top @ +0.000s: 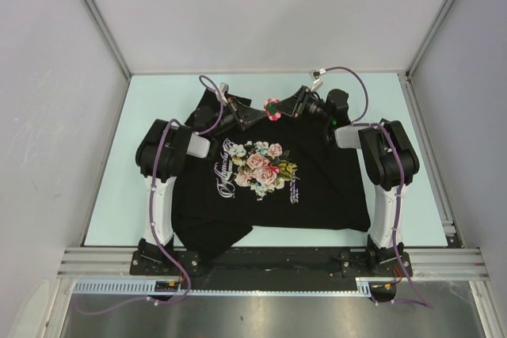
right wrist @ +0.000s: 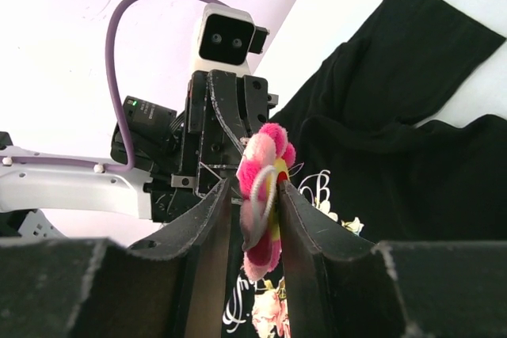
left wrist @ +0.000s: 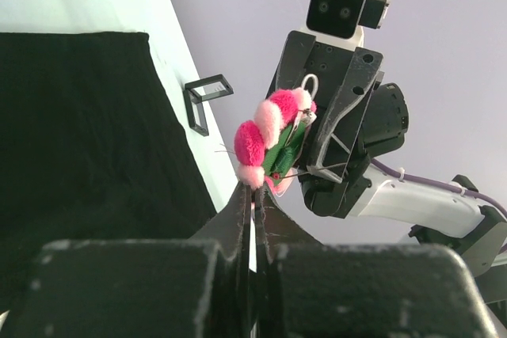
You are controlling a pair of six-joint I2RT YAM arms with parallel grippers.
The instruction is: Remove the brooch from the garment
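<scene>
The brooch (right wrist: 265,156) looks feather-light and soft. Its fuzzy pink petals will likely squash and slip under a pinch, so the firmer middle and green backing are a better hold than a petal's rim. It stands on edge, a flat disc with its long axis running out along the fingers of the right gripper (right wrist: 257,187) and its yellow centre turned toward one pad. Those jaws are part open, clamped across its two faces. The left gripper (left wrist: 255,189), jaws fully together, nips the lowest petal from the opposite side. A thin white loop (left wrist: 309,83) sits at the end farthest from it. Held between both sets of tips, the brooch hangs above the side edge of the garment (top: 214,219). I cannot tell whether its pin catches any cloth. The garment lies flat beneath on the pale table (top: 150,100).
</scene>
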